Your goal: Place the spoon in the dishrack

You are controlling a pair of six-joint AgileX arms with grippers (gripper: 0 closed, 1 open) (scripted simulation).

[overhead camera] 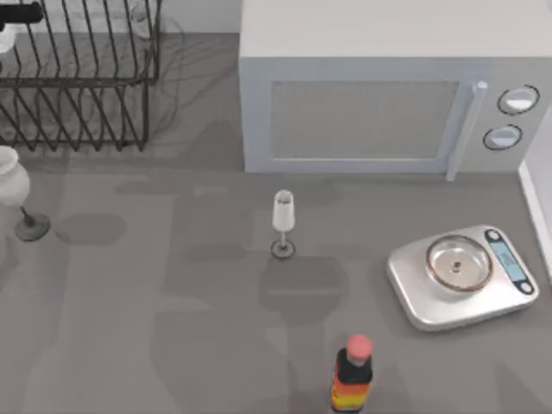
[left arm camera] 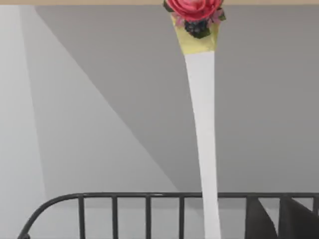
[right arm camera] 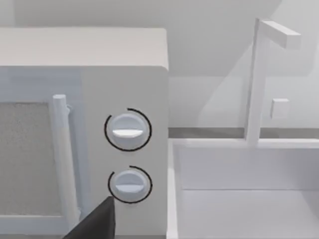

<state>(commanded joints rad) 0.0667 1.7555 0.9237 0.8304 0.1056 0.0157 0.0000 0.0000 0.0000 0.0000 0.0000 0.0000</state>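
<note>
Left gripper (overhead camera: pixel 17 13): dark shape at the top view's far left edge, over the back of the large black wire dishrack (overhead camera: pixel 82 95) in the table's far left corner

Long white spoon with thin handle and red-and-yellow knob (left arm camera: pixel 204 124): in the left wrist view it runs from top to bottom, knob end cut off at the top edge. The handle crosses in front of the rack's curved top rail. It hangs in the air above the bars, not resting in the rack. Left gripper closed on the spoon; the grip point itself is past the frame edge

Right gripper (right arm camera: pixel 94 224): a dark tip low in its own wrist view, facing the two round dials of the big grey-white microwave (overhead camera: pixel 379 95), a white sink basin beside it. Arm idle. Spread of this end effector: cannot tell

Table, top view:
- white goblet on grey stem (overhead camera: pixel 13 185), left edge, in front of the rack
- small clear stemmed glass (overhead camera: pixel 283 220), centre, upright
- silver kitchen scale (overhead camera: pixel 461 272), right
- dark bottle with red cap (overhead camera: pixel 352 375), near edge
</note>
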